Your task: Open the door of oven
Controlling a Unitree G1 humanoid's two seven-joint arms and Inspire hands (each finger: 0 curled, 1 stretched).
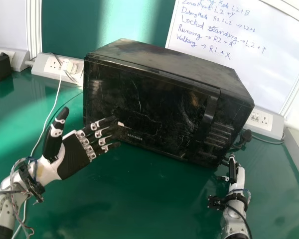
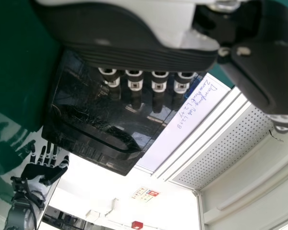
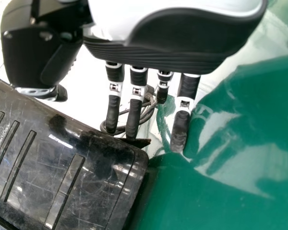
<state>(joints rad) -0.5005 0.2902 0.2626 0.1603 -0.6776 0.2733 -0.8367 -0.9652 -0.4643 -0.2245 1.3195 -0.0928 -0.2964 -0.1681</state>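
Left robot hand (image 1: 74,155) is near the oven front (image 1: 149,107).

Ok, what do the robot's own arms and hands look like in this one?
The left robot hand and right robot hand match: white shell, ridged black palm, black fingers with white segments. The left arm and right arm are silvery grey, with black bracket-like fittings near the wrists and thin cables alongside.

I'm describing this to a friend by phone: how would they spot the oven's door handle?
On the green table sits a black microwave oven. At the right edge of its scratched door, in the head view, is the door handle. It is one long bar, top to bottom, unlike the short crosswise bars right of it.
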